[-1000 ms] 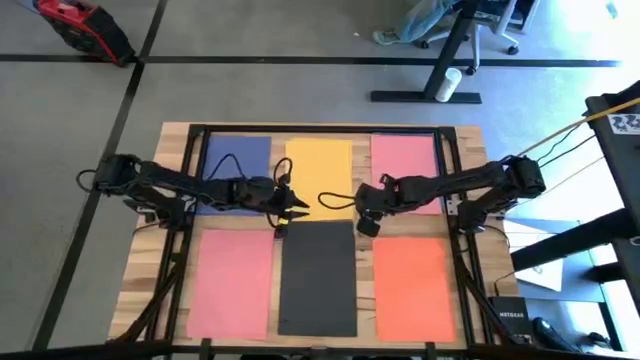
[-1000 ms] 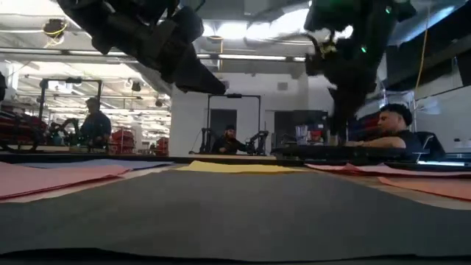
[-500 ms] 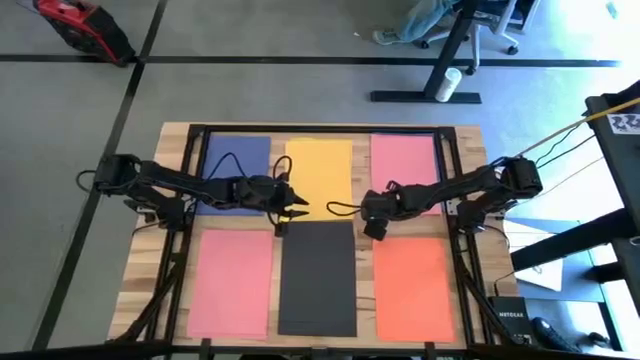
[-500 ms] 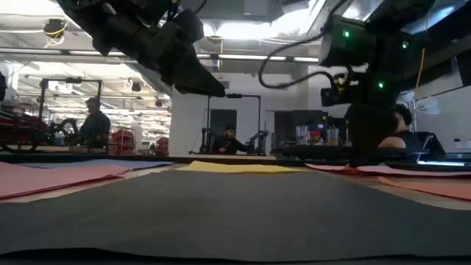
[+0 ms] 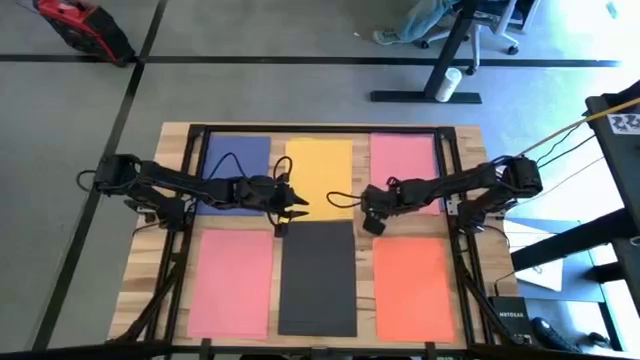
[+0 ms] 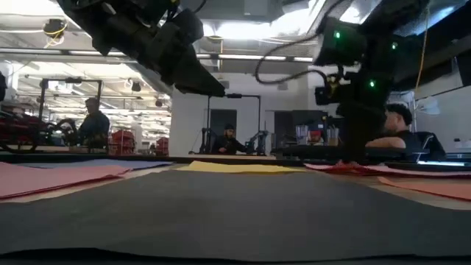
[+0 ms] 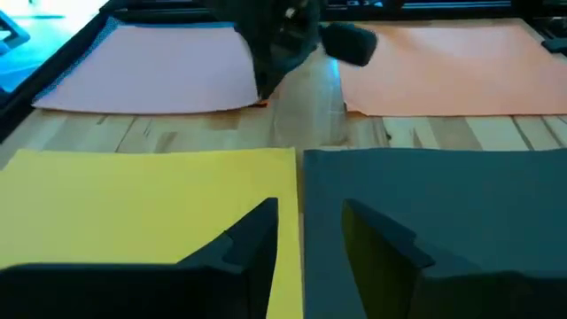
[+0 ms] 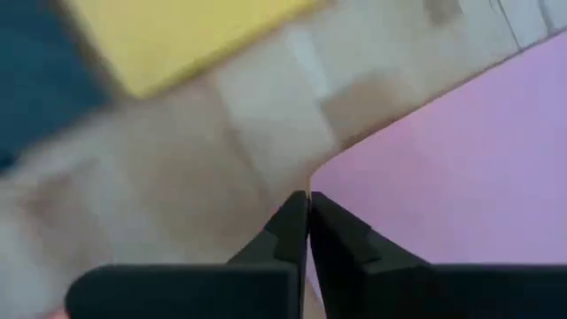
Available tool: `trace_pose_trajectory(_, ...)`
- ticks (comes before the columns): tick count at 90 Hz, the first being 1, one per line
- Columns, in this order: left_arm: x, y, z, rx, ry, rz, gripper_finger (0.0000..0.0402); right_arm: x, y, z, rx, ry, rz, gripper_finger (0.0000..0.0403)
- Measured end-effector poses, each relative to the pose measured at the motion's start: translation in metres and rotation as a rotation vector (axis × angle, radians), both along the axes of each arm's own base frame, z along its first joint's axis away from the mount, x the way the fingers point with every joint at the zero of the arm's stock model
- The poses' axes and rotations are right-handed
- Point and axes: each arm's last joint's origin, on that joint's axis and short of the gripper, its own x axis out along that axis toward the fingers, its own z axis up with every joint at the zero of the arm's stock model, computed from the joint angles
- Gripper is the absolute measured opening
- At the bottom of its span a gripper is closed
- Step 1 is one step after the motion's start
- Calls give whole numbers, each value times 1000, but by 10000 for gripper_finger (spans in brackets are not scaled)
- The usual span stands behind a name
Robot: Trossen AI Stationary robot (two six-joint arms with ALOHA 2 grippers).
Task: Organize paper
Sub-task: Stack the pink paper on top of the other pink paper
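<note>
The paper lies flat around the black sheet [image 5: 317, 277] — thin, limp, best pinched at a corner — where the right gripper [image 8: 307, 217], clenched, meets the pink sheet [image 8: 461, 168]; left gripper [image 7: 306, 232] released above.

Dark sheet [image 6: 235, 213] fills lower frame; yellow sheet [image 6: 235, 167] beyond at centre. Right gripper [image 6: 352, 158] touches down right of centre.
</note>
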Motion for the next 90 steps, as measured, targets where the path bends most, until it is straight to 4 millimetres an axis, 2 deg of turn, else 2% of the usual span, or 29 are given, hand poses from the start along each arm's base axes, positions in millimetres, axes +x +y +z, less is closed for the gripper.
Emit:
trace_pose_trajectory(29,1,-2,2,68,-21,-39,113,28,30,49,16,-139,130,0)
trace_pose_trajectory(54,5,-13,9,148,-95,-105,114,48,37,89,64,-282,172,0)
trace_pose_trajectory(74,16,-18,24,227,-133,-154,114,54,39,100,106,-339,198,0)
trace_pose_trajectory(90,39,-18,20,264,-51,-179,114,56,39,102,101,-367,213,0)
